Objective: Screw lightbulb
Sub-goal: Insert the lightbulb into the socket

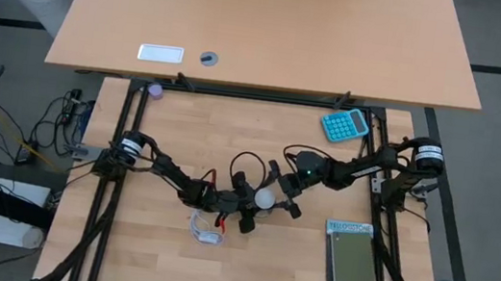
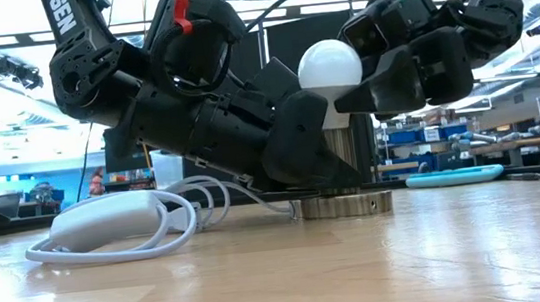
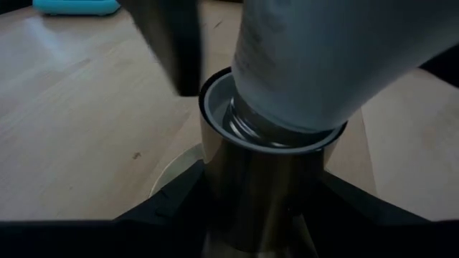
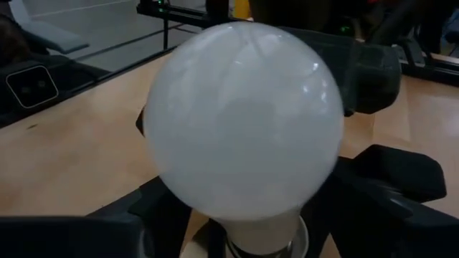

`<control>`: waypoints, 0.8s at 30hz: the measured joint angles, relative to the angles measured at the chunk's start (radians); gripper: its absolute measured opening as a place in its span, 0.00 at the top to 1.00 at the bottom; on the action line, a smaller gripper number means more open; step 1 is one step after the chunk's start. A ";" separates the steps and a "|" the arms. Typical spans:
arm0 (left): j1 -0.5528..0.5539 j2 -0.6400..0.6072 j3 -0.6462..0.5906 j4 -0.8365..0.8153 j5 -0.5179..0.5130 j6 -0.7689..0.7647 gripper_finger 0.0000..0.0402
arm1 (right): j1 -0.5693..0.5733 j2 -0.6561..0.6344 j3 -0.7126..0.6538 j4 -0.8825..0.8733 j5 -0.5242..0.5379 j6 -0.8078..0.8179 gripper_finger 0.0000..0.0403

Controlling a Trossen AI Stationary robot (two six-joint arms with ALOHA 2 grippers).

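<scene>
**A:** On the wooden table (image 1: 148, 253), near its middle, both arms meet at one spot. What's going on there?

**B:** The left gripper (image 2: 322, 150) is clenched around the metal socket cylinder (image 2: 344, 163), which stands on its round base disc (image 2: 346, 204); the left wrist view shows its two dark fingers (image 3: 179, 211) flanking the cylinder wall. That arm looks to be steadying the holder.

**A:** And the right gripper (image 2: 384, 84)?

**B:** It reaches in at the neck of the lightbulb (image 2: 330, 69). Its fingers sit on either side below the white globe, though I cannot tell whether they press on the neck or stand just clear of it.

**A:** So which step is this?

**B:** My read: threading in. The bulb's screw base sits in the socket mouth, with silvery threads showing above the rim in the left wrist view, so it is not fully seated. The next move calls for a firm pinch on the neck, then a turn about the bulb's own axis with light downward pressure.

**A:** How does the bulb lie?

**B:** Long axis roughly vertical, globe up, base down in the socket, perhaps leaning a little off the cylinder's line. The white cable (image 2: 107, 228) is coiled beside the base, apart from the work.
</scene>
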 joint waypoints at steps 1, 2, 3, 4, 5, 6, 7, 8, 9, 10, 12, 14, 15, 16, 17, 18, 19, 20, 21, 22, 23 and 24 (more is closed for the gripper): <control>0.000 0.000 0.000 0.000 0.000 0.000 0.49 | 0.000 0.000 0.000 -0.001 0.000 0.000 0.33; 0.000 0.000 0.000 0.000 0.000 -0.001 0.49 | 0.001 0.000 0.000 -0.002 0.000 0.000 0.36; 0.000 0.000 0.000 0.000 0.000 -0.001 0.49 | 0.001 0.000 0.000 -0.002 0.000 0.000 0.38; 0.000 0.000 0.000 0.000 -0.001 -0.001 0.49 | 0.001 0.000 0.000 -0.002 0.000 0.000 0.41; 0.000 0.000 0.000 0.000 -0.001 -0.002 0.49 | 0.001 0.000 0.000 -0.002 0.001 -0.001 0.43; 0.000 0.000 0.000 0.000 -0.001 -0.002 0.49 | 0.001 0.000 0.000 -0.002 0.002 -0.001 0.45; 0.000 0.000 0.000 0.000 -0.001 -0.002 0.49 | 0.001 0.000 0.000 -0.003 0.003 0.000 0.47; 0.000 0.000 0.000 0.000 -0.002 -0.002 0.49 | 0.001 0.000 0.000 -0.003 0.003 0.002 0.49; 0.000 0.000 0.000 0.000 -0.002 -0.002 0.49 | 0.001 0.000 0.000 -0.003 0.003 0.009 0.50; 0.000 0.000 0.000 0.000 -0.002 -0.002 0.49 | 0.001 0.000 0.000 -0.004 0.004 0.018 0.52; 0.000 0.000 0.000 0.000 -0.005 -0.003 0.49 | 0.001 0.000 0.000 -0.005 0.012 0.031 0.53; 0.000 0.000 0.000 -0.001 -0.023 -0.011 0.49 | 0.001 0.000 0.000 -0.005 0.029 0.042 0.54; 0.000 0.000 0.000 -0.002 -0.029 -0.014 0.49 | 0.002 -0.001 0.000 -0.005 0.035 0.046 0.54; 0.000 0.000 0.000 -0.003 -0.033 -0.017 0.49 | 0.003 -0.001 0.000 -0.005 0.040 0.053 0.54; 0.000 0.000 0.000 -0.002 -0.039 -0.018 0.49 | 0.003 -0.001 0.000 -0.005 0.046 0.061 0.54; 0.000 0.000 0.000 -0.004 -0.045 -0.021 0.49 | 0.003 -0.001 0.000 -0.005 0.054 0.072 0.54; 0.000 0.000 0.000 -0.004 -0.051 -0.024 0.49 | 0.003 -0.001 0.000 -0.006 0.059 0.082 0.54; 0.000 0.000 0.000 -0.005 -0.057 -0.026 0.49 | 0.003 -0.001 0.000 -0.007 0.063 0.087 0.54; 0.000 0.000 0.000 -0.005 -0.062 -0.028 0.49 | 0.007 -0.001 0.000 -0.009 0.070 0.089 0.54; 0.000 0.000 0.000 -0.006 -0.068 -0.028 0.49 | 0.013 -0.002 0.000 -0.013 0.085 0.091 0.54; 0.000 0.000 0.000 -0.006 -0.075 -0.029 0.49 | 0.022 -0.003 0.000 -0.019 0.108 0.091 0.54; 0.000 0.000 0.000 -0.006 -0.081 -0.029 0.49 | 0.030 -0.003 0.000 -0.022 0.130 0.090 0.54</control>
